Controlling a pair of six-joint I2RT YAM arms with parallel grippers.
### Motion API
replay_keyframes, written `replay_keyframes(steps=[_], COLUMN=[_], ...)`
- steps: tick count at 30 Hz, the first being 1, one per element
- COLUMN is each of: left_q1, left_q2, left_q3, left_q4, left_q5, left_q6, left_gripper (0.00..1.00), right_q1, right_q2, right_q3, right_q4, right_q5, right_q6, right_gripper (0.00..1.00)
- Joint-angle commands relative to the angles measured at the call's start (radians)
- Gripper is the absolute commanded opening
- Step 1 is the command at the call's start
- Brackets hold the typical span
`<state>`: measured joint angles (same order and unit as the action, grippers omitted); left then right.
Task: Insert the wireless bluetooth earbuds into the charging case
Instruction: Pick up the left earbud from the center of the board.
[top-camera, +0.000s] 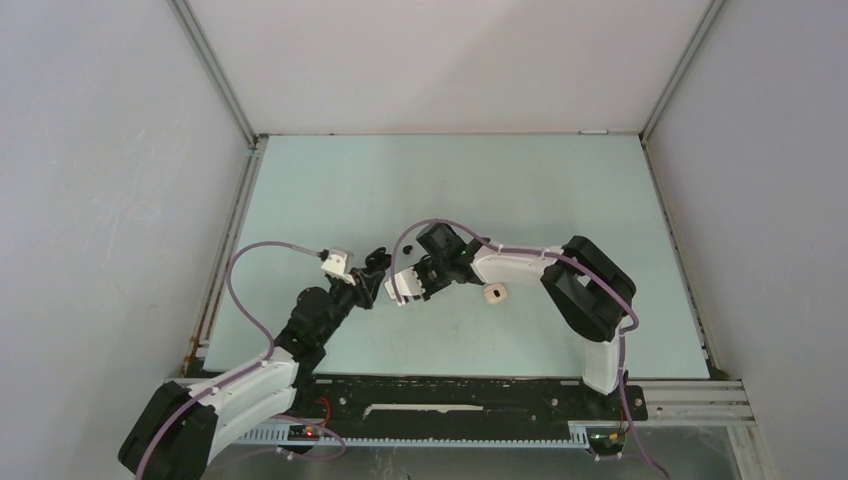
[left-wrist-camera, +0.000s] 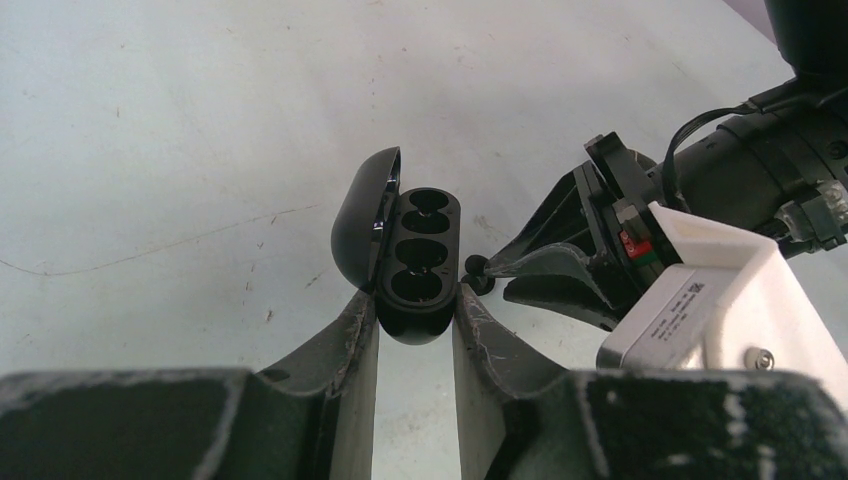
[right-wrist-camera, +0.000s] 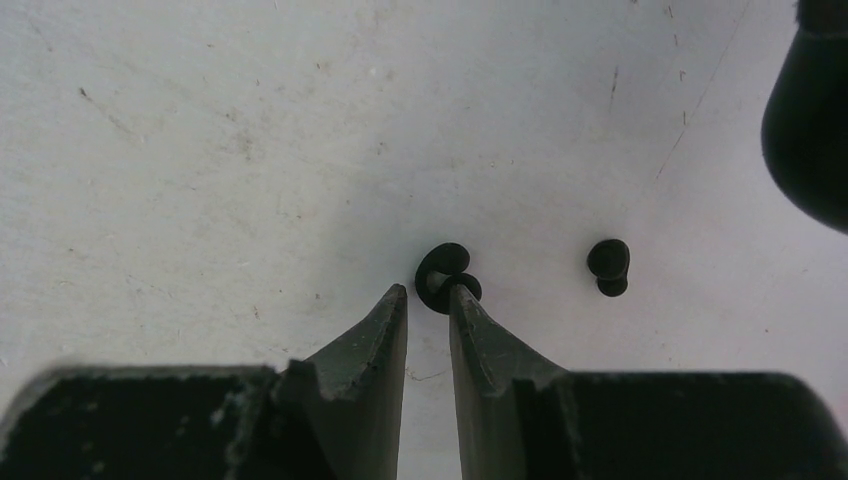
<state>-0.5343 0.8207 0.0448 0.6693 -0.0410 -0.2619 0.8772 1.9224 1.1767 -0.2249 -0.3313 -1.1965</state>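
My left gripper (left-wrist-camera: 417, 312) is shut on the lower end of a black charging case (left-wrist-camera: 418, 262). The case stands open, its lid (left-wrist-camera: 362, 215) swung to the left and its sockets empty. In the right wrist view a black earbud (right-wrist-camera: 443, 272) lies on the table just beyond my right gripper (right-wrist-camera: 428, 291). It touches the right fingertip (right-wrist-camera: 462, 298), while the jaws stand narrowly apart with nothing between the pads. A second black earbud (right-wrist-camera: 608, 266) lies a little to the right. In the left wrist view the right arm's fingers (left-wrist-camera: 545, 265) reach the case's right side.
A small beige rounded object (top-camera: 494, 292) lies on the pale green table (top-camera: 560, 190) just under the right forearm. Grey walls and metal rails (top-camera: 222, 260) enclose the table. The right wrist's white camera block (left-wrist-camera: 700, 300) sits close to the left gripper.
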Motion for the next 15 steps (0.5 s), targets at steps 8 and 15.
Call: replay_keyframes(steps=[8,15], left_q1=[0.008,0.008], left_q2=[0.015,0.022], left_q3=[0.026,0.029], left_q4=[0.032,0.032], left_q5=[0.012,0.013], left_q6=[-0.007,-0.007], left_gripper=[0.0,0.0], right_q1=[0.017,0.016], right_q2=[0.064,0.062], right_q3=[0.053,0.062], right_q4=[-0.013,-0.003], right_q5=[0.018,0.033], right_q6=[-0.043,-0.046], right_gripper=[0.25,0.25])
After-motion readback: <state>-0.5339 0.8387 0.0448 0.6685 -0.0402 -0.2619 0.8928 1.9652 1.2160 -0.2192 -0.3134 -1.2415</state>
